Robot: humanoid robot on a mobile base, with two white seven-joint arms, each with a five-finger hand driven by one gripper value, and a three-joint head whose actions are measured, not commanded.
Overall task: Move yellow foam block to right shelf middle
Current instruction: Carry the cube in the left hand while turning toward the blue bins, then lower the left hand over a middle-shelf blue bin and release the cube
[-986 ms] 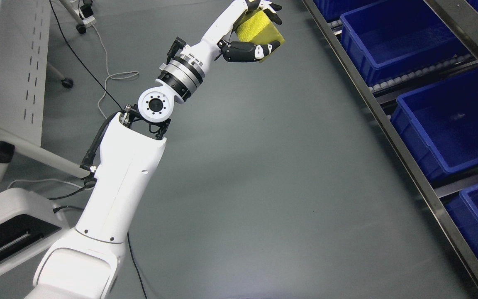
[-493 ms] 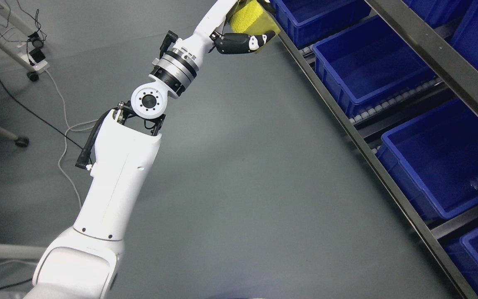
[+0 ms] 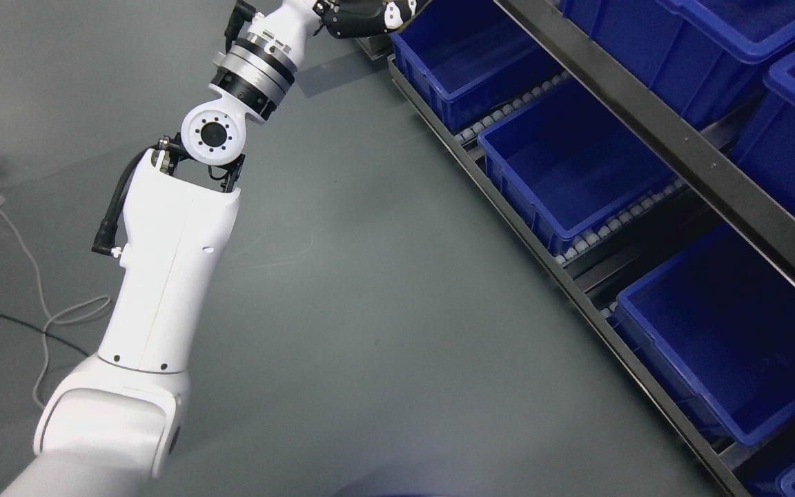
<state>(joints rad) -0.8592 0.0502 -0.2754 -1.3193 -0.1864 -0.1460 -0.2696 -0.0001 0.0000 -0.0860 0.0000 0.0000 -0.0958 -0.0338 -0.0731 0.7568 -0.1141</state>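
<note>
Robot hand (image 3: 370, 14), mostly cropped, near blue bins (image 3: 470, 65).

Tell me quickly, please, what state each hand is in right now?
Left hand: mostly cut off at the top edge; closed on a yellow sponge.
Right hand: not in view.

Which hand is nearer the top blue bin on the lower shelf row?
Left. The left hand sits at the picture's top edge, just left of that blue bin. The right hand is out of view.

left arm (image 3: 163, 276): stretched up toward top edge | left robot hand (image 3: 363, 14): mostly cropped, closed on a yellow sponge
</note>
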